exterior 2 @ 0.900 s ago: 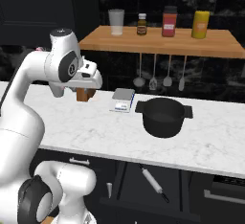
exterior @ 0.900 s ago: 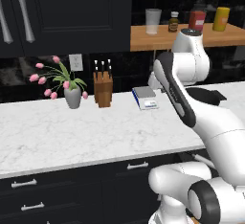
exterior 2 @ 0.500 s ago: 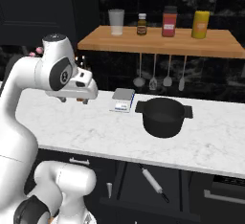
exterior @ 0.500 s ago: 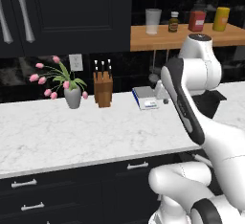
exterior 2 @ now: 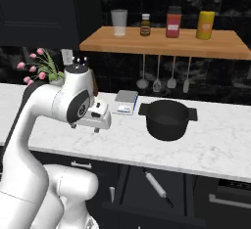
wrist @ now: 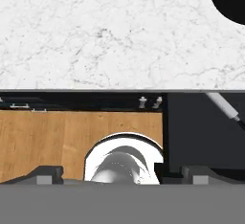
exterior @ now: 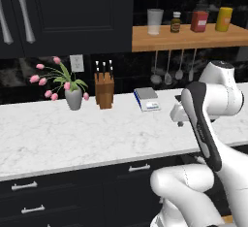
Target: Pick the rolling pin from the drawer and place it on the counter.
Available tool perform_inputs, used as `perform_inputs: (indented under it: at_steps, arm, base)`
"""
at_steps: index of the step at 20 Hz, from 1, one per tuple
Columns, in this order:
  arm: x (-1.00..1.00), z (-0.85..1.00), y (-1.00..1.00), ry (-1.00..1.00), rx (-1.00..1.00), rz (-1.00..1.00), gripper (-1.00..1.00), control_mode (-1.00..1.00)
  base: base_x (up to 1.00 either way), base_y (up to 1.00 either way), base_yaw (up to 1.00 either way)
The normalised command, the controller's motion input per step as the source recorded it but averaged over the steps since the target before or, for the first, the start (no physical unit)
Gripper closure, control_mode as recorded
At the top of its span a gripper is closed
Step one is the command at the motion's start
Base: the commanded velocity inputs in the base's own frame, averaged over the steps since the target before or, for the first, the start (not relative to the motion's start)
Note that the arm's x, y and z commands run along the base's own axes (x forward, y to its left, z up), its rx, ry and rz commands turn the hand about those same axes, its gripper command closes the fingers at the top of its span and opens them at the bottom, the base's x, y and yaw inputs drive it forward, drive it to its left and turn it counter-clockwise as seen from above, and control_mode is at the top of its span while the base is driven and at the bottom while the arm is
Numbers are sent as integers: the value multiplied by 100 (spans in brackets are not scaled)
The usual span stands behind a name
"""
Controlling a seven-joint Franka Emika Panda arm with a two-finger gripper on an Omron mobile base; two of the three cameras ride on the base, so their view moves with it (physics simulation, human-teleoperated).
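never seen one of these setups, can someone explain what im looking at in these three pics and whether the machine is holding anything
It is a white robot arm on a drivable base, in a rendered kitchen. Two pictures come from cameras on the base, behind the arm to its left and right. The third comes from a camera on the hand, looking along the gripper.

On the white marble counter stand a vase of pink flowers, a wooden knife block, a small scale and a black pot. Above it, a wooden shelf carries a cup and bottles.

Below the counter the black drawer stands open, with the rolling pin lying inside. The gripper hangs over the counter's front, its jaws open, holding nothing.
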Motion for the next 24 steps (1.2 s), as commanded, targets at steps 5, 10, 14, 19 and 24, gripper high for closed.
perform_inputs:
  at_steps: [5,10,14,19,24]
  arm:
    - [-17,-6,-4,0,1,-1,-100,100]
    - [0,0,0,0,0,0,-100,100]
    - [0,0,0,0,0,0,-100,100]
    - [0,0,0,0,0,0,-100,100]
    - [0,0,0,0,0,0,-100,100]
  base:
    - [-50,0,-21]
    - [-41,8,-64]
    - [-13,33,-76]
    - [-8,68,-66]
    - [-9,86,-49]
